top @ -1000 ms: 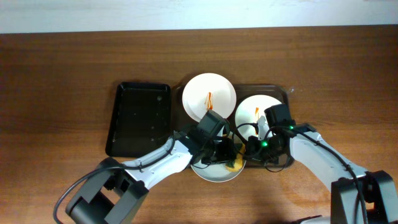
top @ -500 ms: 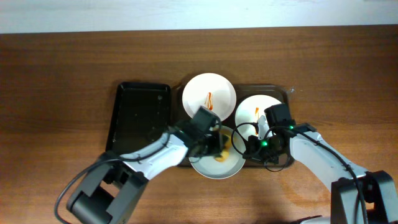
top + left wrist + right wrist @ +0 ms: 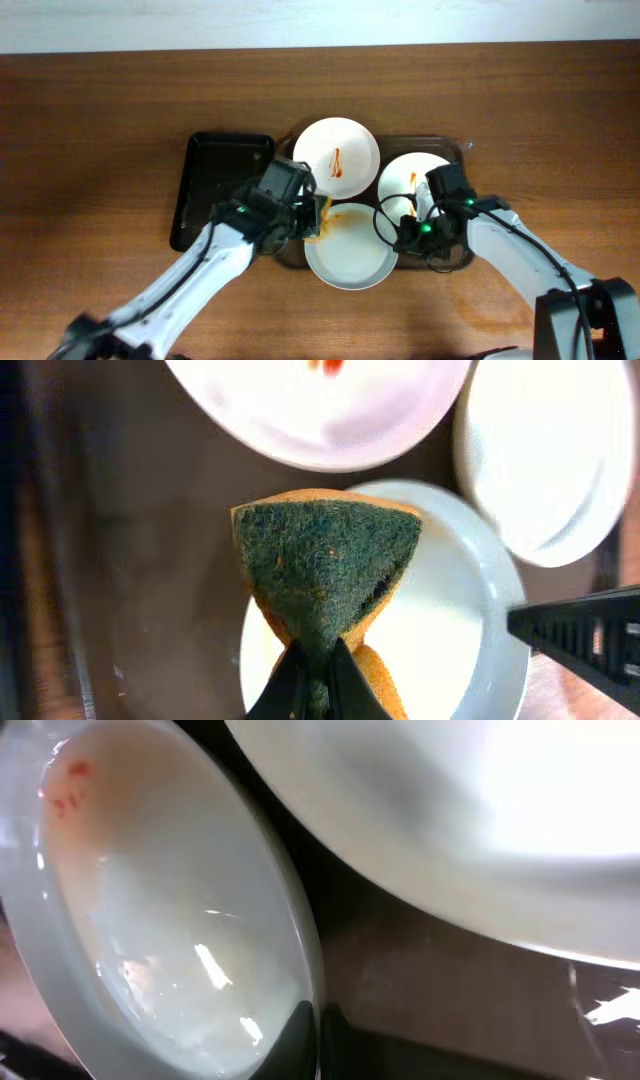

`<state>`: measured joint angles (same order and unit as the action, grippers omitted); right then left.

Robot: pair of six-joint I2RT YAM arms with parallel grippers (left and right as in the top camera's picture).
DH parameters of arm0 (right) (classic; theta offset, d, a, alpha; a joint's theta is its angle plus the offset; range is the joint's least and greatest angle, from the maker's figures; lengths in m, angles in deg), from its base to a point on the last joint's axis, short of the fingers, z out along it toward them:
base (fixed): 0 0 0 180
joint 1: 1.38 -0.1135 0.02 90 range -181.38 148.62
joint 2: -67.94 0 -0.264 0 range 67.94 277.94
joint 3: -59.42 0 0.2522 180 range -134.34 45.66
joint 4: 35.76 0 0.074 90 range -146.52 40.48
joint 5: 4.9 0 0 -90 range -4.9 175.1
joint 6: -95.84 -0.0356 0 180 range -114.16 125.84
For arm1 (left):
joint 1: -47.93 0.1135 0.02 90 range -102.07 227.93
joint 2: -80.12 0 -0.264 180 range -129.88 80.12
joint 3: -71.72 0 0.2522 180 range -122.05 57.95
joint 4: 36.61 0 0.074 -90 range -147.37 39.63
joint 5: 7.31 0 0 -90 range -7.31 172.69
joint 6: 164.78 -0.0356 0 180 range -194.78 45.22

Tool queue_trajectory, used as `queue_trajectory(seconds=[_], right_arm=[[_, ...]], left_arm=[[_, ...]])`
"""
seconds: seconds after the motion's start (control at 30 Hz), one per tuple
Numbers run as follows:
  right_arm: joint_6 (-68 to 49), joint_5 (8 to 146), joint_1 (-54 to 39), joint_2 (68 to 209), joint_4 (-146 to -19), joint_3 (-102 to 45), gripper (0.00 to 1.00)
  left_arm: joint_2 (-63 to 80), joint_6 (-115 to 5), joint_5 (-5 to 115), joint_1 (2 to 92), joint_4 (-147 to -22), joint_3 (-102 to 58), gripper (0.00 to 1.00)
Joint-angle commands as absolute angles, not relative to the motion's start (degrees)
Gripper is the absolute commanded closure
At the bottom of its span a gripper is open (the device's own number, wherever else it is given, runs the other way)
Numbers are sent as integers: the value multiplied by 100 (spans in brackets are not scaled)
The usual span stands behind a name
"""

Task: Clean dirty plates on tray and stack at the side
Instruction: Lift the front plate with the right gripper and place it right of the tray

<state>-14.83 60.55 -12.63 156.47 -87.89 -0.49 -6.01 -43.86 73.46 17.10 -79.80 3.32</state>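
Observation:
Three white plates lie on the dark-brown tray. The back plate and the right plate each bear an orange-red streak. The front plate shows only a faint orange smear near its left rim. My left gripper is shut on a green-and-orange sponge, held over the front plate's left edge. My right gripper is shut on the front plate's right rim; the wrist view shows its fingers pinching the rim.
A narrower black tray lies just left of the brown tray. Bare wood-grain tabletop surrounds both trays. In the left wrist view the back plate and right plate lie beyond the sponge.
My left gripper has swept the sponge from the front plate's middle up and left to its left rim. The right arm has not moved.

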Motion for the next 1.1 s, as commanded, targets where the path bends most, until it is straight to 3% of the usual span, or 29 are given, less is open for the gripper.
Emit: queue_trajectory(seconds=[0.0, 0.23, 0.47, 0.77, 1.07], right_arm=[[-1232, 6546, -1304, 15221, -8981, -495, 96], [-1046, 7694, -1499, 14885, -9696, -1151, 96], [-1122, 9877, -2524, 14843, -10129, -1767, 96], [-1437, 12848, -4301, 14843, -9936, -1913, 96], [-1417, 14795, -5510, 14843, -9622, -1916, 96]], left_arm=[[-131, -4795, 7674, 2075, -8004, 348, 100], [-151, -5700, 7674, 3262, -8092, 348, 100], [-151, -5776, 7696, 4136, -8090, 348, 100], [-435, -6034, 7857, 4311, -8046, 348, 100], [-673, -6032, 7868, 4311, -7956, 348, 100]])
